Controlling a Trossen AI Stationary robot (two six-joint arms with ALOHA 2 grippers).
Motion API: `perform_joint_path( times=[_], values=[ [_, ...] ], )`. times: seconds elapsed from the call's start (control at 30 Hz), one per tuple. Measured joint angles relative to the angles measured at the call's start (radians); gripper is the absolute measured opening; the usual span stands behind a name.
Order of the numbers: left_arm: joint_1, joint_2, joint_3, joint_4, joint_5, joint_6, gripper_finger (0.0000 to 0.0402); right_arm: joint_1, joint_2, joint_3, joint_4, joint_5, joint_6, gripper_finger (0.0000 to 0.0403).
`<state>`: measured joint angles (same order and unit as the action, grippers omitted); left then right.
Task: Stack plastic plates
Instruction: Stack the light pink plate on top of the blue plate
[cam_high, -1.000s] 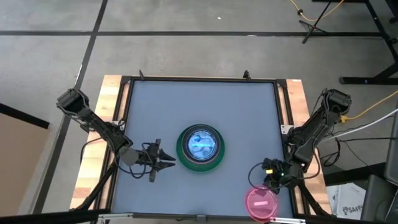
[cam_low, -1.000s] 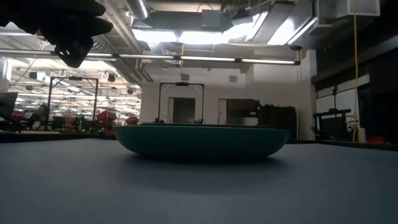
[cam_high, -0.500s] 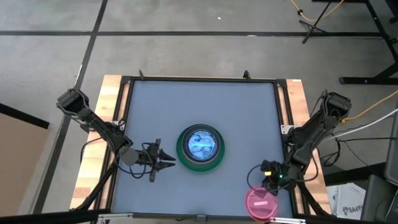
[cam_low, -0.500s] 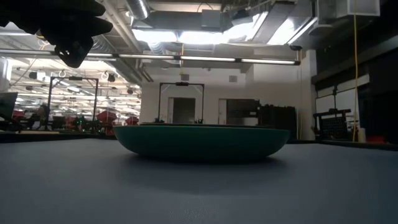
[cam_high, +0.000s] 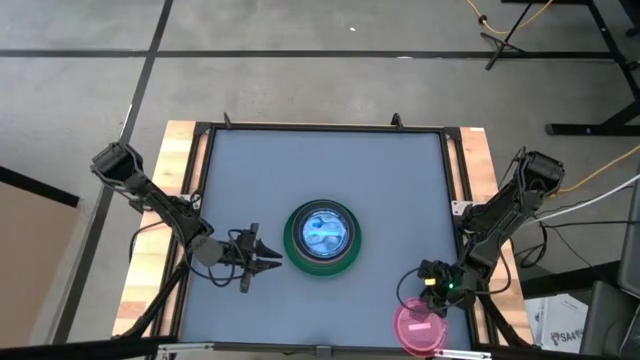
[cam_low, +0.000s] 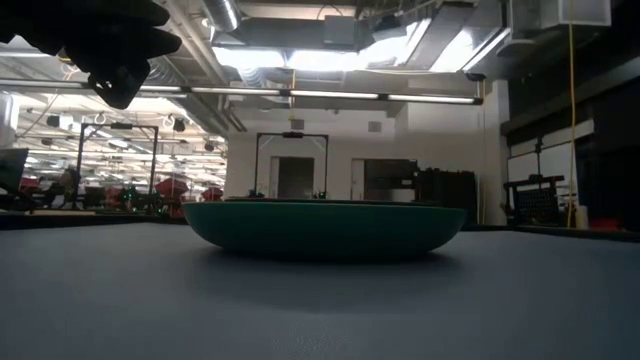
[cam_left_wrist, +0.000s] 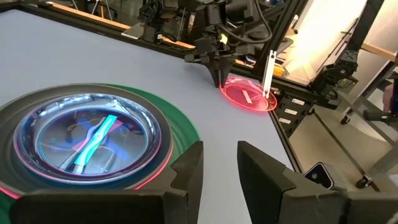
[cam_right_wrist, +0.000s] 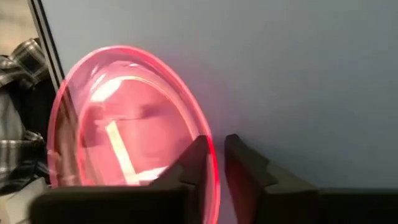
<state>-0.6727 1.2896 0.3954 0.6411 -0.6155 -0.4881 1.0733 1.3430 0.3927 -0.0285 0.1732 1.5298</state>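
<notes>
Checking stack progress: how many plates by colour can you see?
Dark green plate: 1, stack base
Blue translucent plate: at least 1, nested on top
Pink-rimmed plate: at least 1, in the stack
Loose magenta plate: 1, near the table's edge
Total: 4 distinguishable; nesting may hide more

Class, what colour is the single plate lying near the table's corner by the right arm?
Translucent magenta plate, seen best in the right wrist view.
</notes>
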Motion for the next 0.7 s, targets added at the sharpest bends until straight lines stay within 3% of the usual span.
perform_joint_path(
  times=[0.17, 0.37, 0.7],
  values=[
    [0.01, 0.0, 0.0, 0.001, 0.005, 0.0, 0.0092, 0.0, 0.002, 0.0, 0.004, 0.002, -0.023, 0.0006],
    [0.024, 0.0, 0.0, 0.003, 0.084, -0.007, 0.0092, 0.0, 0.003, -0.002, 0.038, 0.038, -0.075, 0.0004],
    [0.026, 0.0, 0.0, 0.003, 0.079, -0.008, 0.0092, -0.002, 0.004, 0.08, 0.025, 0.106, -0.13, 0.0001]
  ],
)
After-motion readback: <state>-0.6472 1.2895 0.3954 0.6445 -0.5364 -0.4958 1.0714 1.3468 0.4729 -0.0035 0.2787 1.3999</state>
